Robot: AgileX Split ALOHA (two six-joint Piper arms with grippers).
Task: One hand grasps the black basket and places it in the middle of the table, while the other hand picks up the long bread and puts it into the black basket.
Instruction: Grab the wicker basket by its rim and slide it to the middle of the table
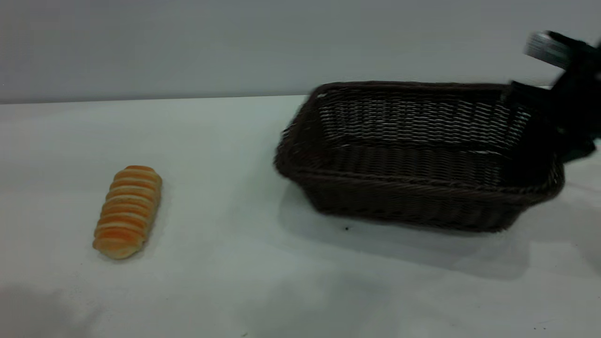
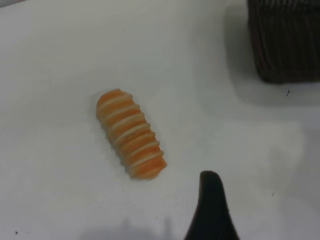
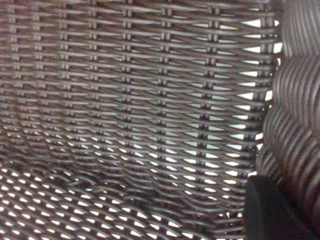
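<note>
The black basket (image 1: 413, 188) is at the right of the table (image 1: 225, 263) and casts a wide shadow below it. My right gripper (image 1: 535, 136) is shut on the braided rim (image 3: 295, 125) at the basket's right end, with one finger (image 3: 272, 212) inside against the weave. The long bread (image 1: 127, 211) lies on the table at the left, far from the basket. In the left wrist view the bread (image 2: 131, 134) lies below my left gripper. One black finger (image 2: 211, 207) shows beside the bread with nothing in it, and the other finger is out of view.
A grey wall runs behind the table's far edge. A corner of the basket (image 2: 287, 42) shows in the left wrist view. A few tiny dark specks (image 1: 346, 228) lie on the white tabletop in front of the basket.
</note>
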